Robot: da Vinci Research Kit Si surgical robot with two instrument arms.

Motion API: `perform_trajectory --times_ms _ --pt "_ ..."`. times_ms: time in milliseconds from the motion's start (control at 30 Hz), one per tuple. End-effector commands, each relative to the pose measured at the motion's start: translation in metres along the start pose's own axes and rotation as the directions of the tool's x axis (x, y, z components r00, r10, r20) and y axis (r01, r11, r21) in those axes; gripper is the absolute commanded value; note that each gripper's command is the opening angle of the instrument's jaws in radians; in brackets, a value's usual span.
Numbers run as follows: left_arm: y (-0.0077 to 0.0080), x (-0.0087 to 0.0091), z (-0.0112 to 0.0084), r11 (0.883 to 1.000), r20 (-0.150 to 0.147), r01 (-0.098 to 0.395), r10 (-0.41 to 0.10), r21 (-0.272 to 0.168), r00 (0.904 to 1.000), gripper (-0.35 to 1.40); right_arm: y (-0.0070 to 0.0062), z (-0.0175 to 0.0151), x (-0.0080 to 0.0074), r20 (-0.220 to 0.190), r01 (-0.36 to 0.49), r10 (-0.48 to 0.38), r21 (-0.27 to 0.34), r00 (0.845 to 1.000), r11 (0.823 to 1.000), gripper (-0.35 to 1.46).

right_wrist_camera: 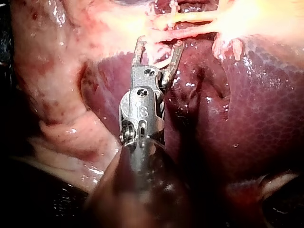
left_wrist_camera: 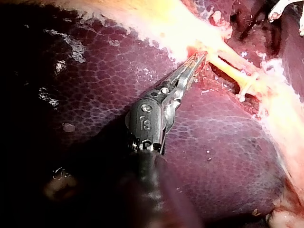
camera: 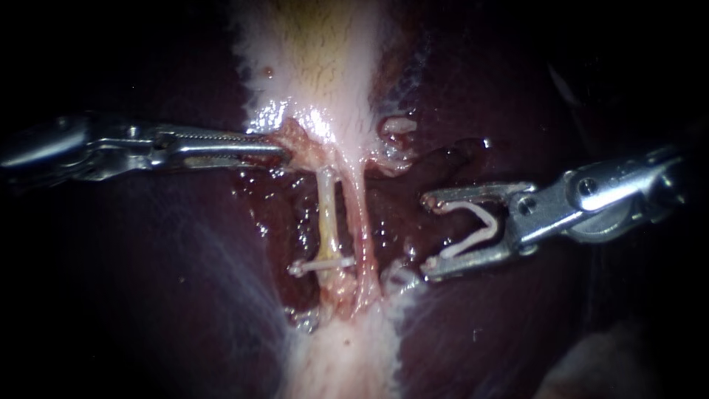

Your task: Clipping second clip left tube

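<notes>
Two tubes run side by side between the gallbladder (camera: 325,44) and pale tissue below. The yellowish left tube (camera: 328,214) carries one white clip (camera: 321,264) across its lower end. The pink right tube (camera: 360,222) is bare. My left instrument (camera: 279,148) comes in level, its jaws shut on the reddish tissue at the tubes' upper end, also seen in the left wrist view (left_wrist_camera: 199,59). My right instrument (camera: 430,236) stands to the right of both tubes, apart from them. Its jaws are spread wide, and both hold a white V-shaped clip (camera: 476,229) between them.
Dark purple liver (camera: 185,295) lies on both sides of the dissected bed. In the right wrist view the right instrument (right_wrist_camera: 160,45) points at the tubes (right_wrist_camera: 190,20), with wet liver beside it and pale fatty tissue (right_wrist_camera: 52,85) on the other side.
</notes>
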Motion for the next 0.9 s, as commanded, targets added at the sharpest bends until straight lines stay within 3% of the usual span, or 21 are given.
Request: perform_trajectory --times_ms 33,200,300,600,767,900 --pt "0.0000 0.0000 0.0000 1.000 0.000 0.000 0.000 0.000 1.0000 -0.35 0.0000 0.0000 0.0000 0.000 -0.001 0.001 0.000 1.000 1.000 0.50" --pt "0.0003 0.0001 -0.0007 1.000 -0.005 -0.001 0.001 -0.007 1.0000 -0.35 0.0000 -0.0001 0.0000 0.000 -0.001 0.001 0.000 1.000 1.000 0.50" --pt "0.0007 0.0008 -0.0024 1.000 -0.013 0.003 -0.003 -0.008 0.9999 -0.35 0.0000 -0.0001 0.0000 0.000 -0.001 0.001 0.000 1.000 1.000 0.50" --pt "0.0028 0.0042 -0.0082 1.000 -0.077 0.026 -0.027 -0.010 0.9966 -0.35 0.0000 -0.0001 0.0000 0.000 -0.001 0.001 0.000 1.000 1.000 0.50" --pt "0.0040 0.0055 -0.0091 0.999 -0.097 0.034 -0.035 -0.013 0.9946 -0.35 0.0000 -0.0001 0.0000 0.000 -0.001 0.001 0.000 1.000 1.000 0.50" --pt "0.0043 0.0056 -0.0091 0.999 -0.097 0.034 -0.035 -0.012 0.9946 -0.35 -0.0001 0.0001 0.0002 0.000 -0.001 0.001 0.000 1.000 1.000 0.50"
